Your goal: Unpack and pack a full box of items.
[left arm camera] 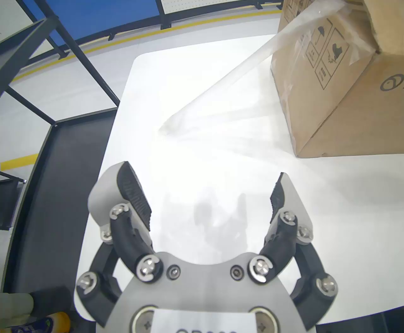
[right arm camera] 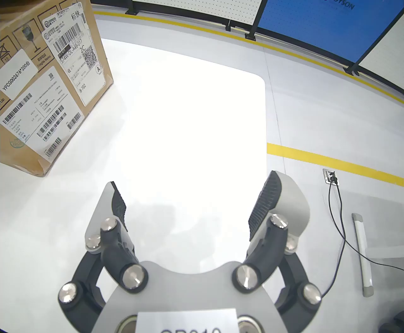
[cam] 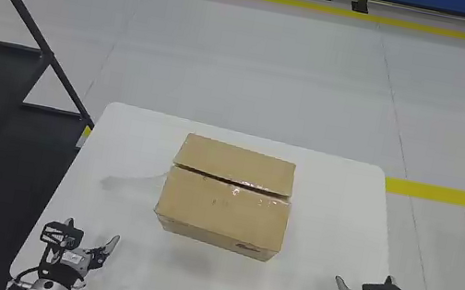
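Top view: the box [cam: 228,196] sits shut near the middle of the white counter [cam: 325,255]. Its long axis runs across from side to side, slightly skewed, and the flap seam follows that same axis. My left pincer [cam: 85,237] and my right pincer [cam: 368,289] hang over the near edge of the counter, both well apart from the cardboard. The box lies ahead of them and between them. The left looks a little nearer to its corner, though there is not much in it

Left wrist view: my left pincer [left arm camera: 203,176] is spread wide with nothing between its pads, over bare counter [left arm camera: 176,72]. The box [left arm camera: 341,94] stands ahead and off toward my right side. A strip of clear tape [left arm camera: 221,85] trails from its upper edge down to the counter

Right wrist view: my right pincer [right arm camera: 193,186] is likewise wide and empty. The box [right arm camera: 47,94] is ahead and toward my left side, with its end face covered in labels [right arm camera: 75,53] turned to me

I judge the unpacking not yet begun, since the flaps are closed. The opening move turns on that seam, which runs from one arm's side to the other, so each pincer would best come in at its own end
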### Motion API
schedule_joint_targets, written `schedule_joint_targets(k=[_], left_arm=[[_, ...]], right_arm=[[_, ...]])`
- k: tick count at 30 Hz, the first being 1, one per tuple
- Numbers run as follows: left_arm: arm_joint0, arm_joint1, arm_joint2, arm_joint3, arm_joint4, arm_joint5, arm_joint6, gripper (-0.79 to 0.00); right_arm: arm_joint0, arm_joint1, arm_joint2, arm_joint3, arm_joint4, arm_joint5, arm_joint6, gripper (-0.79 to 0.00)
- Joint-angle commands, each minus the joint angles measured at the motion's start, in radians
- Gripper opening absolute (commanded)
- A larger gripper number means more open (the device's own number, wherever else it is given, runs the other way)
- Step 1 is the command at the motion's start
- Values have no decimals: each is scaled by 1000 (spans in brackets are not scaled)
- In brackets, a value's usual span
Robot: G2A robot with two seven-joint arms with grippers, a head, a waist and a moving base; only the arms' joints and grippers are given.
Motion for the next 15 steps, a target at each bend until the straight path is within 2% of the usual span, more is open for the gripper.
schedule_joint_targets(k=[1,8,15], left_arm=[[0,0,0,0,0,0,0,0],[-5,0,-1,-1,4,-16,15,0],[-35,-1,-47,-21,-35,-26,68,0]], right_arm=[[0,0,0,0,0,0,0,0],[3,0,-3,-8,5,-13,-7,0],[43,-10,-20,-66,92,-16,-27,0]])
